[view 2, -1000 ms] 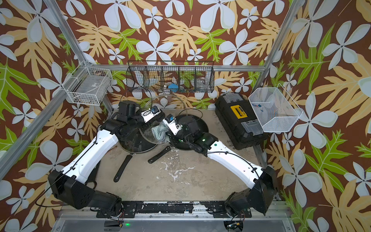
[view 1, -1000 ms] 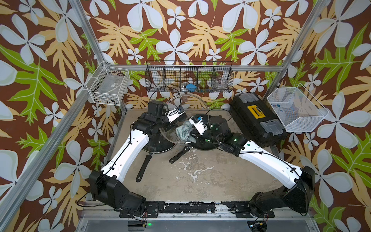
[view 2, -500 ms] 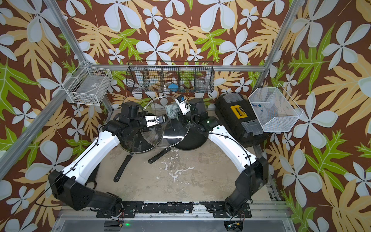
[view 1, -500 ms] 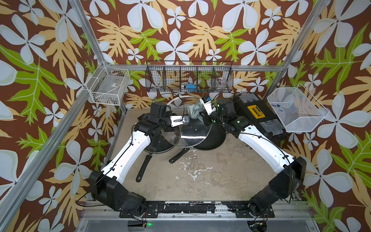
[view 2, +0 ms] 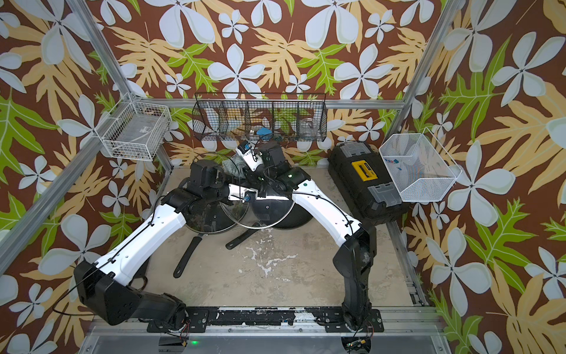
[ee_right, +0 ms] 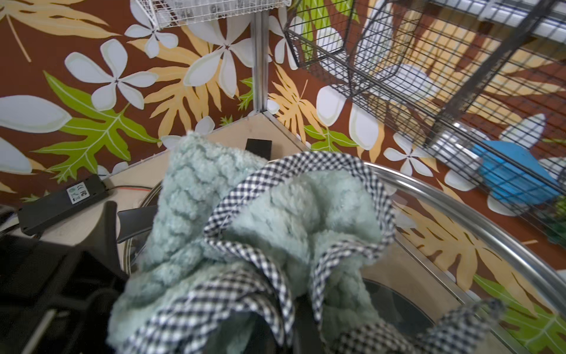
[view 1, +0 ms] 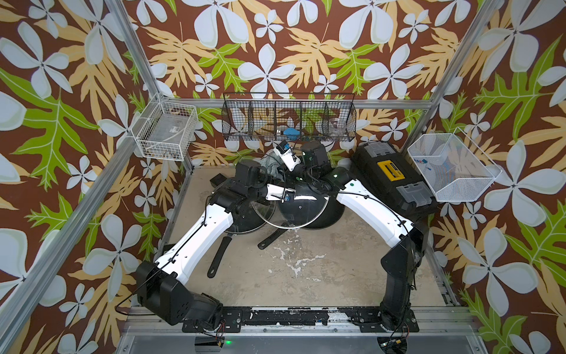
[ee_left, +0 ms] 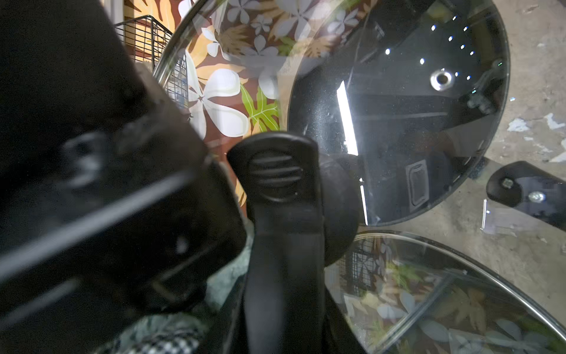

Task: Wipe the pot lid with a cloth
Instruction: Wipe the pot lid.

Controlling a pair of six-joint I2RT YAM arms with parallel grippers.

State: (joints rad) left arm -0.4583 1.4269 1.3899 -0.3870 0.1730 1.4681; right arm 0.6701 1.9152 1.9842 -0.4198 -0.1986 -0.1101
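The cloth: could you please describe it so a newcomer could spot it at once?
Find the black wire basket on the back wall. Just below its middle is the bunched cloth. It alone is soft, pale teal with checked edging, among black pans and glass lids.

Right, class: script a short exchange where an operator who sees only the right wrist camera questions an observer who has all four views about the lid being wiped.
Operator: I see the cloth against the rim of a glass lid. What holds the lid?
Observer: The left gripper, shut on its black knob.
Operator: Any other lids?
Observer: A second lid lies on the frying pan under the left arm.
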